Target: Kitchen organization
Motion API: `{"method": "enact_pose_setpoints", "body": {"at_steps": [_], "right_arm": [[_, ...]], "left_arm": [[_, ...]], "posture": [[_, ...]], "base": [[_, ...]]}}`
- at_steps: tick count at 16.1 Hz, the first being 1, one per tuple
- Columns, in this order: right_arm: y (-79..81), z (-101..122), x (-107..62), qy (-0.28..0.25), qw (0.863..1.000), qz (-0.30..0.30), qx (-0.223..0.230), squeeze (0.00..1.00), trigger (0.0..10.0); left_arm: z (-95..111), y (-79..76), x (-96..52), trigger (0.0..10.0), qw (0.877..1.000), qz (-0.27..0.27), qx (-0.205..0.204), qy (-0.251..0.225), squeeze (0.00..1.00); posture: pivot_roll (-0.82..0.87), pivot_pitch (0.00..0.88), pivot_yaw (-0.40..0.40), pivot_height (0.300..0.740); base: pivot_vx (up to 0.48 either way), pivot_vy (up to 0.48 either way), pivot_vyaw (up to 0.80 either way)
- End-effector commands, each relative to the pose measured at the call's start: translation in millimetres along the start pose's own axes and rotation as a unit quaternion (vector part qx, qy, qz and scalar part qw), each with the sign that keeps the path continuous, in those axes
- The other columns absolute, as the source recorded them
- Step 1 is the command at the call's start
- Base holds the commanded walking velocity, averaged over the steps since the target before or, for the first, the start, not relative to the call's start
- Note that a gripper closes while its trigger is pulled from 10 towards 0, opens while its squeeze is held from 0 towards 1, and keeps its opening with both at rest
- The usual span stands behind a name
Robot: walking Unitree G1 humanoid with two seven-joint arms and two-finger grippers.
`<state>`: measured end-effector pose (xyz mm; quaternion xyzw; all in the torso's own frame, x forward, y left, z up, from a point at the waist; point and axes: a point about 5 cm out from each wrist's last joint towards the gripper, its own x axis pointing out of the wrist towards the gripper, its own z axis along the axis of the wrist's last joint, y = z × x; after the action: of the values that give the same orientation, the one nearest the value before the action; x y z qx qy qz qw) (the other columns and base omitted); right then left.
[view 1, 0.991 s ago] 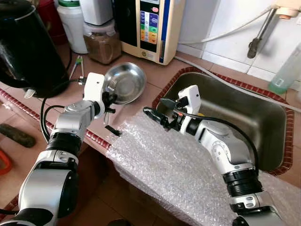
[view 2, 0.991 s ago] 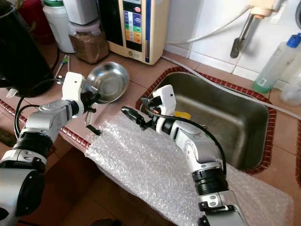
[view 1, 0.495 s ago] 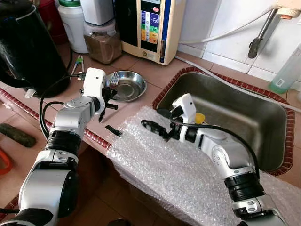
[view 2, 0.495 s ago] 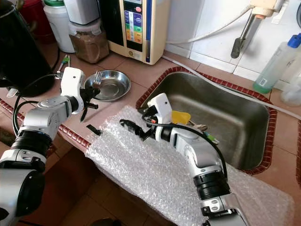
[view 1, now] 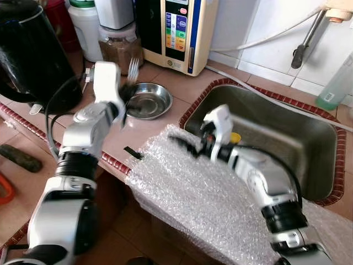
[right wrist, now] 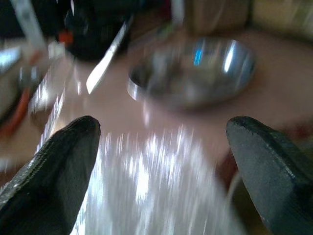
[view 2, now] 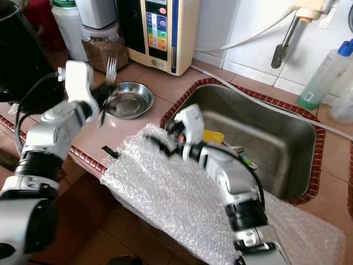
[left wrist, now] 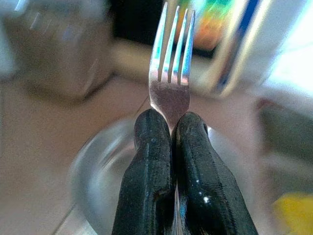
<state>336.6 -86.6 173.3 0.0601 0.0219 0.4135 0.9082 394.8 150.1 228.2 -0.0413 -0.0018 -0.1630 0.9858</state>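
Observation:
My left gripper (left wrist: 172, 121) is shut on a steel fork (left wrist: 169, 73), tines up, held just above the near rim of a steel bowl (view 1: 155, 102) that lies flat on the counter. In the head views the fork (view 1: 133, 68) stands over the left gripper (view 1: 127, 93), which is blurred. My right gripper (view 1: 185, 144) is open over the far edge of a bubble wrap sheet (view 1: 204, 193), beside the sink's left rim. Its two fingers (right wrist: 54, 171) are wide apart with nothing between them, and the bowl (right wrist: 195, 73) is ahead of them.
A steel sink (view 1: 287, 127) holds a yellow item (view 1: 236, 137). A black kettle (view 1: 30, 52), a jar of brown powder (view 1: 120, 52) and a water purifier (view 1: 176, 30) line the back of the counter. A green bottle (view 2: 317, 74) stands behind the sink. A small black piece (view 1: 132, 152) lies near the counter edge.
The bowl, tilted up one second ago, now lies flat. My left gripper has risen with the fork. The right gripper has stayed over the bubble wrap's edge.

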Motion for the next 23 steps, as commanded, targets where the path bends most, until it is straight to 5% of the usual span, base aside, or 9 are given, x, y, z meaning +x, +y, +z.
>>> {"method": "enact_pose_setpoints", "body": {"at_steps": [1,3,6,11,21,22,23], "right_arm": [[0.6,13,1.6,-0.031,0.999,0.001,-0.007,0.00,10.0],[2.1,22,2.4,-0.060,0.998,0.004,-0.007,0.00,10.0],[-1.2,25,-0.3,-0.075,0.997,-0.003,-0.006,0.00,10.0],[-2.5,25,-2.0,-0.081,0.997,-0.004,-0.002,0.00,10.0],[-1.1,21,2.5,-0.076,0.997,-0.002,0.000,0.00,10.0],[-0.6,19,2.6,-0.071,0.997,0.000,0.004,0.00,0.0],[-0.4,16,2.2,-0.065,0.998,0.000,0.007,0.00,0.0]], "left_arm": [[18,-9.1,1.5,0.0,0.999,-0.026,0.003,-0.039,0.00],[24,-36.3,1.4,0.0,0.993,-0.089,0.004,-0.081,0.00],[23,-57.0,-1.0,0.0,0.983,-0.137,-0.023,-0.122,0.00],[16,-75.8,-6.6,0.0,0.967,-0.182,-0.095,-0.150,0.00],[4,-96.3,-10.5,0.0,0.960,-0.212,-0.120,-0.137,0.00],[5,-99.5,-11.5,0.0,0.959,-0.217,-0.123,-0.138,0.00],[5,-102.3,-12.5,0.0,0.957,-0.224,-0.125,-0.137,0.00]], "posture": [[0.05,0.051,0.011,0.740],[0.05,0.052,0.010,0.740],[0.04,0.055,0.012,0.740],[0.04,0.060,0.015,0.740],[0.04,0.059,0.017,0.740],[0.04,0.062,0.018,0.740],[0.03,0.062,0.018,0.740]], "base": [[0.000,0.000,0.00],[0.000,0.000,0.00],[0.000,0.000,0.00],[0.000,0.000,0.00],[0.000,0.000,0.00],[0.000,0.000,0.00],[0.000,0.000,0.00]]}}
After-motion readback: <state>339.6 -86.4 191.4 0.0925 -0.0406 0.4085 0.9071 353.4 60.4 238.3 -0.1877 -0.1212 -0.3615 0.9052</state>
